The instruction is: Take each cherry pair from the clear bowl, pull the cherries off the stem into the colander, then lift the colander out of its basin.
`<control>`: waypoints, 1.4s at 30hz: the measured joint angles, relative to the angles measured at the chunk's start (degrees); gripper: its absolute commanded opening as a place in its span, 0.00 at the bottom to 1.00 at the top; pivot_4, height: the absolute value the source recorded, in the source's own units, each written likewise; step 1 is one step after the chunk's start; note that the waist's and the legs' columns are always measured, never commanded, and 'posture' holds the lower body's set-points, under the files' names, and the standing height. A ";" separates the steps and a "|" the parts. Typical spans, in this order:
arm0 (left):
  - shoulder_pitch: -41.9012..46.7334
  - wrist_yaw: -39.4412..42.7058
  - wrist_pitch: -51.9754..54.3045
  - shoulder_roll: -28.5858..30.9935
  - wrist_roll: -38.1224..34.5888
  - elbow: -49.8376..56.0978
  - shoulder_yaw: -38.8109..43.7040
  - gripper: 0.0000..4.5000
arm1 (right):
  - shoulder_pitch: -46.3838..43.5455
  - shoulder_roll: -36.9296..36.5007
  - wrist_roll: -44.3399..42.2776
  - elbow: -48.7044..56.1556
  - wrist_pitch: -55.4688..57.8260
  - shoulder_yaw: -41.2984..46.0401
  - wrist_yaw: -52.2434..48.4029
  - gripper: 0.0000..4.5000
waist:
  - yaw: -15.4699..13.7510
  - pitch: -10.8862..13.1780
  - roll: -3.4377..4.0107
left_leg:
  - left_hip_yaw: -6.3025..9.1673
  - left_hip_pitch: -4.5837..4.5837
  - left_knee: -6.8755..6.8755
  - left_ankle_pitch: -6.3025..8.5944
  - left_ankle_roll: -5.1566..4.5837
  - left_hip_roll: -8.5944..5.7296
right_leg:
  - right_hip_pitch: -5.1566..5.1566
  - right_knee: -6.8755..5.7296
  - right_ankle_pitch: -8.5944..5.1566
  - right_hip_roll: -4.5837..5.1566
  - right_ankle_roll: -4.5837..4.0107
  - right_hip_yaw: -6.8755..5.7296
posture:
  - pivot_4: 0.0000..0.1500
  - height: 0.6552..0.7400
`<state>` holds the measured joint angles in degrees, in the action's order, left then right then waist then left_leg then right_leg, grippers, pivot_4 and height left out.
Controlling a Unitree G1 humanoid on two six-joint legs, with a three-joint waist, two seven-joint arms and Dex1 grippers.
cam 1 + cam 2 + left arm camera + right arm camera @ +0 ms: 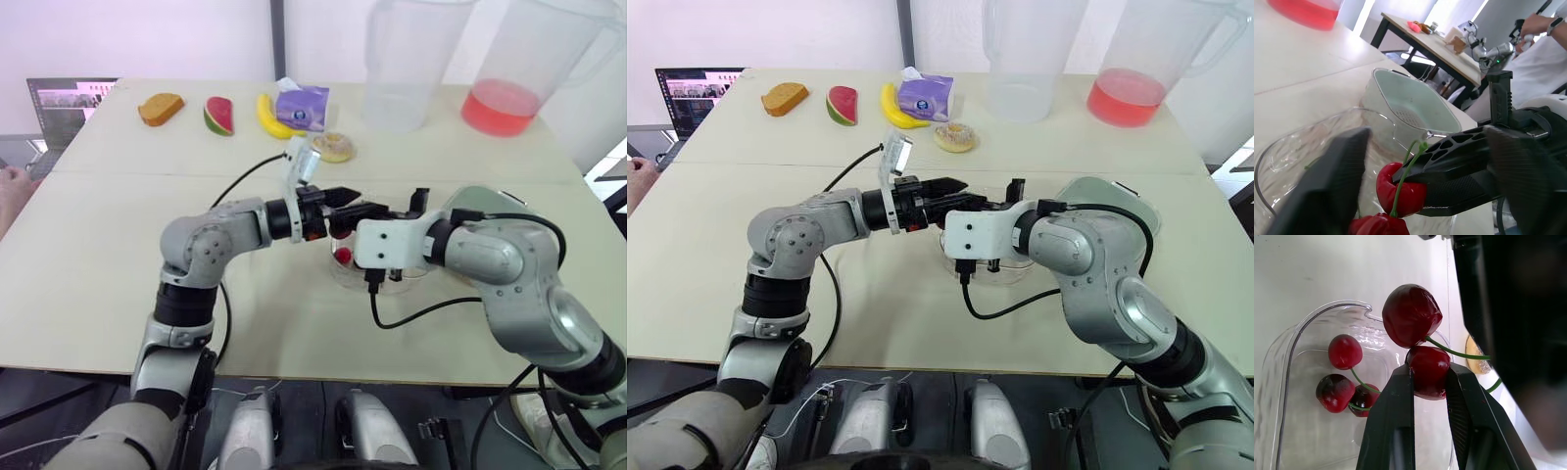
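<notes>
My right gripper (1427,368) is shut on one dark red cherry (1428,372) of a pair, held above the clear bowl (1283,382). The pair's other cherry (1411,315) hangs free beside it on a green stem (1459,352). My left gripper (355,202) is open, its two fingers (1327,186) standing wide on either side of the held pair. Several more cherries (1346,351) lie in the bowl (392,284). The pale green colander (1415,105) sits in its white basin (1369,93) just beyond the bowl, mostly hidden behind my right arm in the eye views.
Along the table's far side stand a clear pitcher (397,69) and one with red liquid (505,103), with bread (161,108), a watermelon slice (218,115), a banana (269,117), a tissue pack (302,106) and a doughnut (333,147). A laptop (64,103) sits far left.
</notes>
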<state>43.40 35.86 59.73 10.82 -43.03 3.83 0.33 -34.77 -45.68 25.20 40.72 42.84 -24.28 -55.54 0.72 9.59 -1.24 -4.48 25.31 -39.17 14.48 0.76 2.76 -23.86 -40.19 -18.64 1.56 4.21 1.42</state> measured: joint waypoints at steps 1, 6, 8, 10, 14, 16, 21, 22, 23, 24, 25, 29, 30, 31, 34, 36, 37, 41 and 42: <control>0.00 -0.11 0.04 -0.01 -0.08 -0.01 0.13 0.46 | 0.00 0.01 0.00 0.00 0.00 0.00 -0.02 0.10 | 0.00 0.00 0.00 | 0.00 0.00 0.00 0.00 0.00 0.00 | 0.00 0.00 0.00 0.00 0.00 0.00 | 1.00 1.00; -0.08 -0.95 0.17 0.11 -0.23 -0.01 0.48 0.01 | -0.01 0.29 0.00 0.00 0.00 0.00 -0.10 0.10 | -0.01 0.00 0.00 | 0.00 -0.01 0.00 0.00 0.00 0.00 | 0.01 0.00 0.00 0.00 0.00 0.00 | 1.00 1.00; -0.17 -1.06 0.29 0.13 -0.37 -0.01 0.50 0.01 | -0.01 0.32 0.00 -0.01 0.00 0.00 -0.13 0.10 | -0.01 0.00 0.00 | 0.00 0.00 0.00 0.00 0.00 0.00 | 0.02 0.00 0.00 0.00 0.00 0.00 | 1.00 1.00; -0.18 -1.12 0.76 0.11 -0.75 -0.01 0.51 0.01 | -0.01 0.42 0.00 -0.03 0.00 0.00 -0.16 0.10 | -0.01 0.00 0.00 | 0.00 -0.01 0.00 0.00 0.00 0.00 | 0.02 0.01 0.00 0.00 0.00 0.00 | 1.00 1.00; -0.18 -1.26 1.04 0.09 -1.25 -0.01 0.51 0.01 | -0.02 0.68 -0.01 -0.15 0.09 0.00 -0.25 0.10 | 0.00 0.00 0.00 | 0.00 -0.01 0.00 0.00 0.00 0.00 | 0.02 0.01 0.00 0.00 0.00 0.00 | 1.00 1.00; -0.18 -1.31 1.13 0.09 -1.34 -0.01 0.50 0.01 | -0.06 0.80 -0.02 -0.43 0.14 0.01 -0.30 0.10 | 0.00 0.00 0.00 | 0.00 -0.01 0.00 0.00 0.00 0.00 | 0.02 0.01 0.00 0.00 0.00 0.00 | 1.00 1.00; -0.18 -1.33 1.15 0.22 -1.34 0.00 0.49 0.00 | -0.23 1.46 -0.12 -0.49 0.53 0.02 -0.54 0.31 | 0.00 0.00 0.00 | 0.00 -0.01 0.00 0.00 0.00 0.00 | 0.02 0.01 0.00 -0.01 0.00 0.00 | 1.00 1.00; -0.18 -1.37 1.14 0.22 -1.33 0.00 0.49 0.00 | -0.23 1.65 -0.18 -0.48 0.68 0.03 -0.57 0.37 | 0.00 0.00 0.00 | 0.00 -0.01 0.00 0.00 0.01 0.00 | 0.02 0.01 0.00 -0.01 0.00 0.00 | 1.00 1.00; -0.18 -1.40 1.12 0.25 -1.31 0.00 0.49 0.00 | -0.23 1.72 -0.26 -0.46 0.86 0.05 -0.63 0.48 | 0.00 0.00 0.00 | 0.00 -0.01 0.00 0.00 0.01 0.00 | 0.02 0.01 0.00 0.00 0.00 0.00 | 1.00 1.00; -0.18 -1.47 0.86 0.31 -1.28 0.00 0.56 0.00 | -0.22 1.73 -0.61 -0.43 1.30 0.07 -0.94 0.59 | -0.01 0.00 0.00 | 0.01 -0.01 0.00 0.00 0.01 0.00 | 0.03 0.01 0.00 -0.01 0.00 -0.01 | 1.00 1.00; -0.18 -1.53 0.56 0.40 -1.22 0.00 0.67 0.00 | -0.22 1.73 -0.94 -0.38 1.76 0.07 -1.25 0.68 | -0.01 0.00 0.00 | 0.00 -0.01 0.00 0.00 0.00 0.00 | 0.03 0.01 0.00 0.00 0.00 0.00 | 1.00 1.00; -0.17 -1.53 -0.11 0.82 -0.83 -0.78 0.57 0.00 | -0.22 1.72 -1.51 0.10 3.07 0.65 -1.47 0.68 | -0.01 0.00 0.00 | 0.01 -0.02 0.00 0.00 0.00 0.00 | 0.04 0.02 0.00 0.00 0.00 -0.01 | 1.00 1.00; -0.17 -1.50 -0.25 1.08 -0.56 -1.18 0.53 0.00 | -0.22 1.71 -1.73 0.40 3.31 0.93 -1.47 0.68 | 0.00 0.00 0.00 | 0.01 -0.02 0.00 0.00 0.00 0.00 | 0.04 0.02 0.00 -0.01 0.00 -0.01 | 1.00 1.00; -0.17 -1.38 -0.46 1.31 -0.27 -1.57 0.49 0.00 | -0.23 1.71 -1.81 0.66 3.66 1.15 -1.50 0.68 | 0.00 0.00 0.00 | 0.01 -0.02 0.00 0.00 0.00 0.00 | 0.04 0.02 0.00 -0.01 0.00 -0.01 | 1.00 1.00; 0.18 -0.82 -1.78 2.32 0.88 -3.35 0.44 0.00 | -0.23 1.55 -2.55 1.06 5.13 2.53 -1.81 0.68 | 0.00 0.00 0.00 | 0.01 -0.02 0.01 0.00 0.00 0.00 | 0.04 0.02 0.00 -0.03 0.00 -0.02 | 1.00 1.00; 0.47 -0.16 -2.94 3.34 1.96 -4.70 0.44 0.00 | -0.22 1.63 -3.89 1.93 6.52 3.54 -2.11 0.68 | -0.01 0.00 0.00 | 0.01 -0.02 0.01 0.00 0.00 0.00 | 0.04 0.02 0.00 -0.03 0.00 -0.02 | 1.00 1.00; 0.87 0.72 -3.32 4.01 2.56 -5.61 0.30 0.00 | -0.19 2.24 -5.43 2.51 8.31 4.88 -2.37 0.68 | -0.01 0.00 0.00 | 0.01 -0.02 0.01 0.00 0.00 0.00 | 0.04 0.02 0.00 -0.03 0.00 -0.03 | 1.00 1.00; 2.73 8.99 -6.09 9.42 3.48 -6.28 -1.76 0.00 | -0.83 8.87 -15.64 5.21 23.07 14.80 -5.43 0.68 | 0.07 0.00 0.00 | 0.03 -0.03 0.03 0.00 0.01 0.01 | 0.05 0.03 0.00 -0.05 -0.01 -0.05 | 1.00 1.00; 3.05 11.63 -6.92 10.58 3.54 -6.24 -1.91 0.00 | -1.68 9.81 -18.24 5.20 26.98 16.80 -6.30 0.68 | 0.08 0.01 0.00 | 0.02 -0.03 0.03 -0.01 0.01 0.01 | 0.05 0.03 0.00 -0.05 -0.01 -0.07 | 1.00 1.00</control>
<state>46.45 47.49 52.81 21.40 -39.49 -2.41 -1.58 -36.44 -35.87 6.96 45.93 69.82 -7.48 -61.84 0.80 9.59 -1.24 -4.46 25.29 -39.14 14.47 0.77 2.77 -23.81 -40.17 -18.64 1.51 4.20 1.35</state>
